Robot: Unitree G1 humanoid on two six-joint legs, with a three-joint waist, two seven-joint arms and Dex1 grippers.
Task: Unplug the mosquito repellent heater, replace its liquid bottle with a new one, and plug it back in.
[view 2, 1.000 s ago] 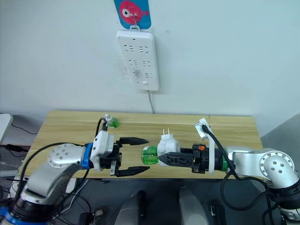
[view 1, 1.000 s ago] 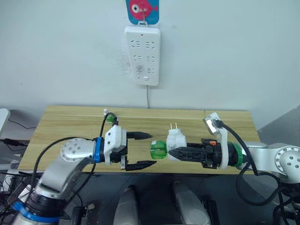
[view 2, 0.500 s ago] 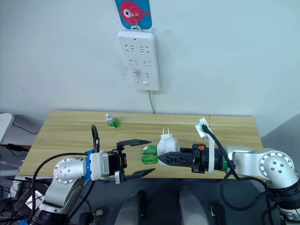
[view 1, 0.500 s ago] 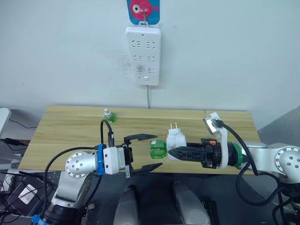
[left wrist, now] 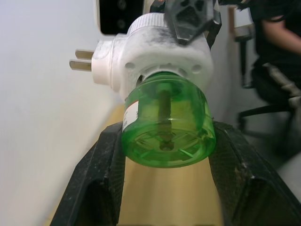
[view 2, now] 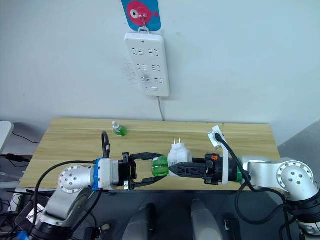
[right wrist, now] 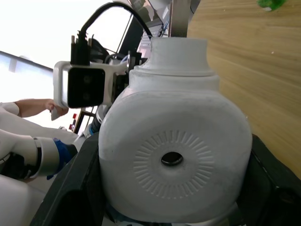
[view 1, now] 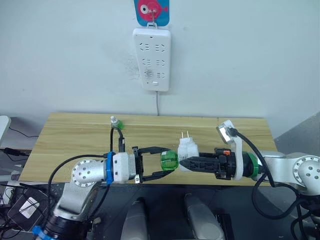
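Observation:
My right gripper point(view 1: 182, 162) is shut on the white mosquito repellent heater point(view 1: 188, 148), holding it above the table's front edge with its two prongs pointing level toward the wall. A green liquid bottle point(view 1: 168, 160) sticks out of the heater toward my left arm. My left gripper point(view 1: 171, 160) is shut on that bottle, one black finger point(left wrist: 96, 183) pressed against each side. In the right wrist view the heater's point(right wrist: 175, 157) round vent faces the camera. A second small green bottle point(view 1: 116, 123) stands at the table's back left.
A long white power strip point(view 1: 152, 59) hangs on the wall above the wooden table point(view 1: 65, 136), its cord running down behind the table. A seated person point(left wrist: 277, 47) shows in the left wrist view, off to the side.
My left gripper has moved right to the bottle and brought its wide-open fingers together onto it. The right gripper and heater have stayed in place.

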